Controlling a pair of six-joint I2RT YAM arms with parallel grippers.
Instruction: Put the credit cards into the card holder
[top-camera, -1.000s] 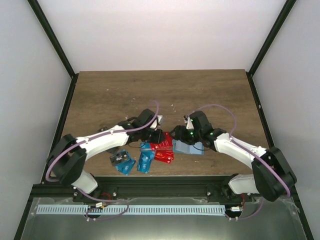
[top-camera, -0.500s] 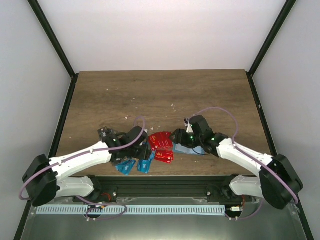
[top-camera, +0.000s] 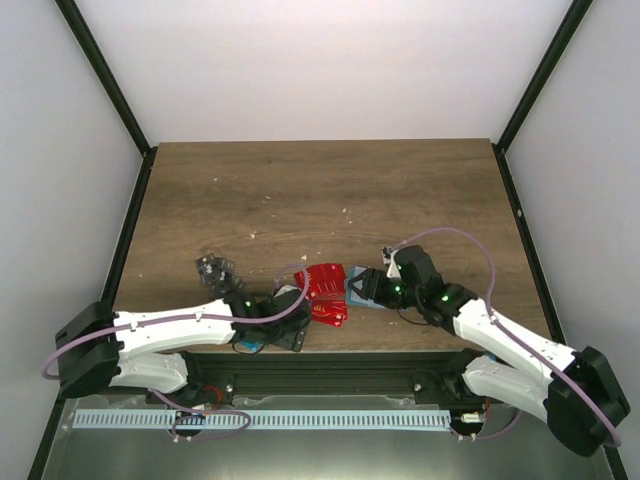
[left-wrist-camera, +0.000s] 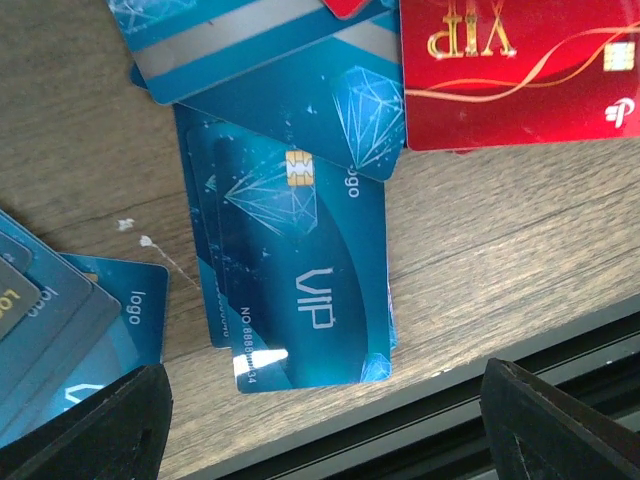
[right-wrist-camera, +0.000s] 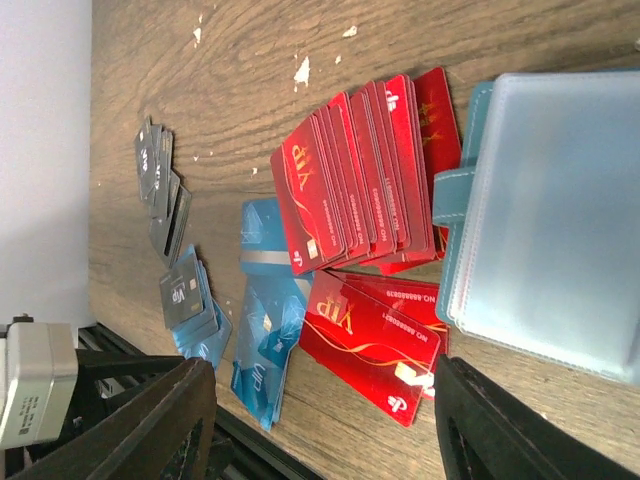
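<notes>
Left gripper (left-wrist-camera: 325, 375): your jaws stand wide over a blue card (left-wrist-camera: 300, 290).
Right gripper (right-wrist-camera: 320, 375): yours wide, empty, near the card holder (right-wrist-camera: 560, 210).

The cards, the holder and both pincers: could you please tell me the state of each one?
card holder, lying open, clear sleeve facing up.
red cards, fanned out beside the card holder.
blue cards, loosely stacked, face up.
dark cards, scattered in a loose pile, apart from the rest.
left pincer, open, empty, over the blue cards.
right pincer, open, empty.
</notes>
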